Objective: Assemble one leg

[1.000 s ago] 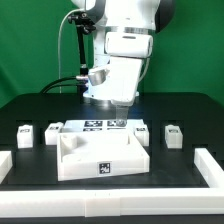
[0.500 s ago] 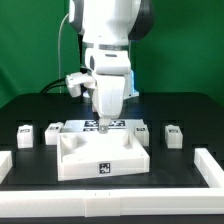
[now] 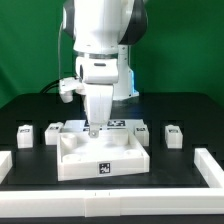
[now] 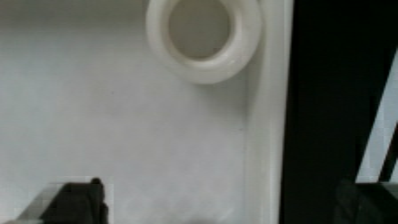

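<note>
The large white table piece (image 3: 100, 158) lies at the middle of the black table. Two small white legs (image 3: 25, 134) (image 3: 50, 133) with marker tags stand to its left in the exterior view. Another leg (image 3: 173, 135) stands to its right. My gripper (image 3: 94, 128) hangs fingers down over the back left part of the table piece. In the wrist view the gripper (image 4: 222, 205) is open. One finger (image 4: 75, 200) is over the white surface, the other over the black table beyond the piece's edge. A round corner socket (image 4: 205, 40) shows ahead. The gripper holds nothing.
The marker board (image 3: 112, 124) lies just behind the table piece. A white block (image 3: 144, 131) sits close to the piece's right back corner. White rails lie at the front left (image 3: 6, 163) and front right (image 3: 210, 168) of the table.
The arm has turned and shifted toward the exterior view's left. The gripper has come down to the back left of the table piece. Nothing was taken hold of.
</note>
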{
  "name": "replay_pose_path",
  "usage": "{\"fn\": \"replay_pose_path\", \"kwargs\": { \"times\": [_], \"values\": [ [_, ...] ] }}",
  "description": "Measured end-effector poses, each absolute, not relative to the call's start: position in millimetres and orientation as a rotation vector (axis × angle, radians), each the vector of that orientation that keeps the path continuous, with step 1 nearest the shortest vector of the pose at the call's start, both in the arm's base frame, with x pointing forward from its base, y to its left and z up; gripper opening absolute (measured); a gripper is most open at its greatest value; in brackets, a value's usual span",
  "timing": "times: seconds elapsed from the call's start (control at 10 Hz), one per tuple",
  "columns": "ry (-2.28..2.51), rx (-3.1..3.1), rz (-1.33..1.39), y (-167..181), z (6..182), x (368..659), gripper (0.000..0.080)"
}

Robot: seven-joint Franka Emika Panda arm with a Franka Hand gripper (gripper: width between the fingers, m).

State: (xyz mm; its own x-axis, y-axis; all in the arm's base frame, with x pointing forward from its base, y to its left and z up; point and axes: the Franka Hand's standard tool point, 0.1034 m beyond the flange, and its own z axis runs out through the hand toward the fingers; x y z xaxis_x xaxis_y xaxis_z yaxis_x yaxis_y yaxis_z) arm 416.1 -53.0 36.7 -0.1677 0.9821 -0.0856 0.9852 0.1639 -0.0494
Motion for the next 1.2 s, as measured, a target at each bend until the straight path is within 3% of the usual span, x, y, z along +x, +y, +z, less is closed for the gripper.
{"fn": "replay_pose_path", "kwargs": {
  "times": [0.4,0.7,1.0,1.1,1.2],
  "values": [
    [2.436,2.014,-0.162,-59.1,10.1,389.5,0.065],
    [2.434,2.024,-0.163,-60.8,8.2,387.5,0.065],
    [2.435,2.028,-0.165,-61.3,7.0,386.5,0.0254],
    [2.435,2.028,-0.165,-61.2,6.9,386.4,0.0254],
    [2.433,2.027,-0.161,-61.4,7.3,387.3,0.0078]
  ]
}}
